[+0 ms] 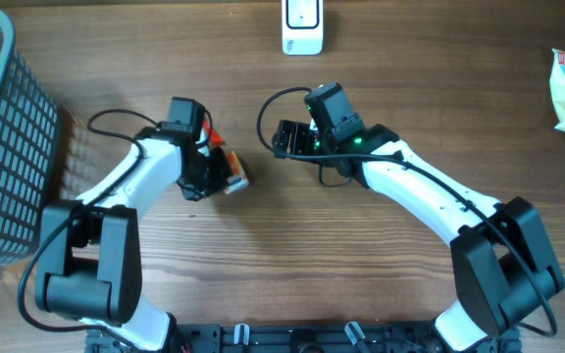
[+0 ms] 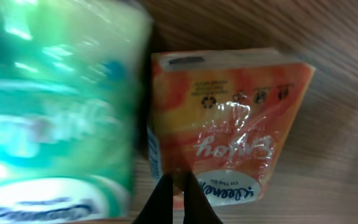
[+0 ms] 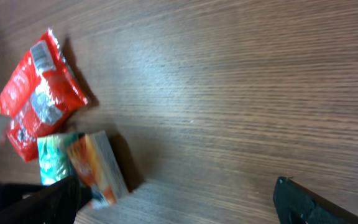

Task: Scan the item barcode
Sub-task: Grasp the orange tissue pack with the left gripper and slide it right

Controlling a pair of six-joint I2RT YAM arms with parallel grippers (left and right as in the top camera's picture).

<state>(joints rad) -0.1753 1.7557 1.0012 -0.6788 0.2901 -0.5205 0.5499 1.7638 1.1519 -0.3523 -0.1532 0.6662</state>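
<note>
Brown wood-grain bench (image 1: 292, 265). Left of its centre, an orange tissue pack (image 2: 229, 118): brick-shaped, wrapped in glossy, crinkled film, printed "Enjoy" and "Kleenex", with small recycling marks along one end. Just beside it, a green pack (image 2: 55, 112) in the same shiny film, too blurred to read. Near both, a flat red foil packet (image 3: 39, 93) with a silver patch. Left claw (image 2: 176, 186) clenched, black tips meeting at the orange pack's lower edge; cannot tell whether film is pinched. Right claw (image 1: 287, 139) released, spread wide, near the packs. At the far edge, a white boxy scanner (image 1: 302, 27).
</note>
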